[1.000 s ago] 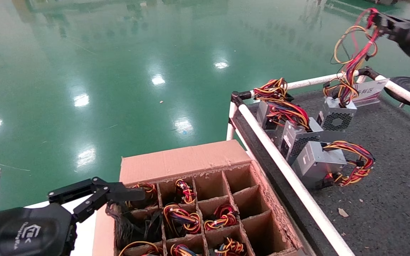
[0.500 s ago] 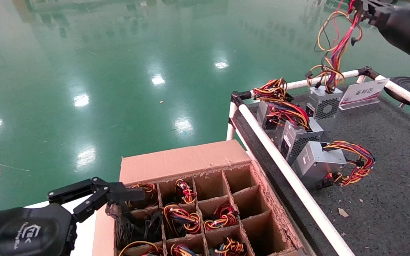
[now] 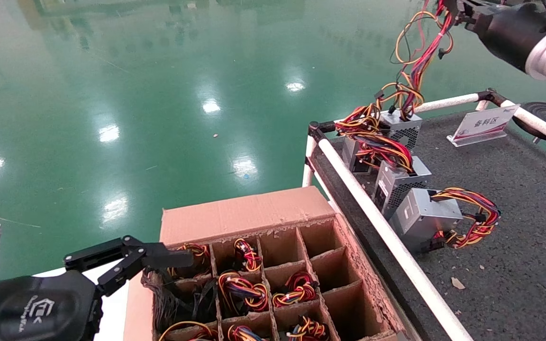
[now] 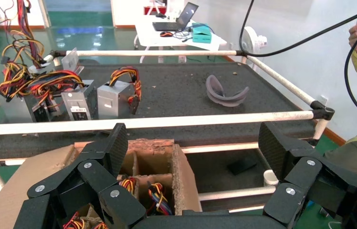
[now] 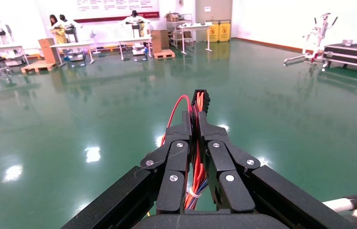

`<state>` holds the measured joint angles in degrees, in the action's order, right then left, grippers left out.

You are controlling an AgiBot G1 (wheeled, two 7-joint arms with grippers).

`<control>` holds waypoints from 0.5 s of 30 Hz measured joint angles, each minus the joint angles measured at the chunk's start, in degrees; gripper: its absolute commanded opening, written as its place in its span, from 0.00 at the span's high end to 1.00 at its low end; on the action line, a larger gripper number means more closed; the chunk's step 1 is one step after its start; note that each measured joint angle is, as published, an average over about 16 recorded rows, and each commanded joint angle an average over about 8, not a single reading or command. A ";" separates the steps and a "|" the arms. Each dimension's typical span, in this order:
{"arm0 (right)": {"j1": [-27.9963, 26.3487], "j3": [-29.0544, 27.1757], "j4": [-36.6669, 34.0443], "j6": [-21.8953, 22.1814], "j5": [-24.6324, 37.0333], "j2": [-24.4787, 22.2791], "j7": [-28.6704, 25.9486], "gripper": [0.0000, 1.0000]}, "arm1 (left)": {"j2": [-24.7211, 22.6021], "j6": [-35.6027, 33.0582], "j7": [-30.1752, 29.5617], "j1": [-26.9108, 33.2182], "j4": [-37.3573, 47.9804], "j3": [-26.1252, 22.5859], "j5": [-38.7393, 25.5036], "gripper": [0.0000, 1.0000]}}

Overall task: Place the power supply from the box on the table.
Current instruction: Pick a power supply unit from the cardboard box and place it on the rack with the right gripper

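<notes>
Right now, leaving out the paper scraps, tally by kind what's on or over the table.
Power supplies: 4, including the hanging power supply, held by its wires in the right gripper
Sign stand: 1
Curved grey strap: 1
Total: 6
The left gripper is open by a corner of the box.

The box (image 3: pixel 254 265) stands left of the table (image 3: pixel 514 227); three power supplies (image 3: pixel 396 184) lie along the table's left rail.
</notes>
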<state>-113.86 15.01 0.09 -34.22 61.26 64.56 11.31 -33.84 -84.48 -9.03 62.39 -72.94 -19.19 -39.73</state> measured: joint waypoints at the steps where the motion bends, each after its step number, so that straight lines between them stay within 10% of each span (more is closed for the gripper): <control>1: 0.01 0.00 -0.05 -0.16 0.00 0.13 -0.10 1.00 | 0.00 0.00 0.00 0.00 0.00 0.00 0.00 0.00; 15: 0.99 0.44 -0.72 -3.19 0.65 0.40 -1.48 1.00 | 0.01 0.01 0.01 0.00 0.00 -0.02 0.01 0.00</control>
<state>-112.87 15.45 -0.63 -37.41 61.91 64.96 9.83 -33.83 -84.47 -9.02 62.39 -72.94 -19.21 -39.72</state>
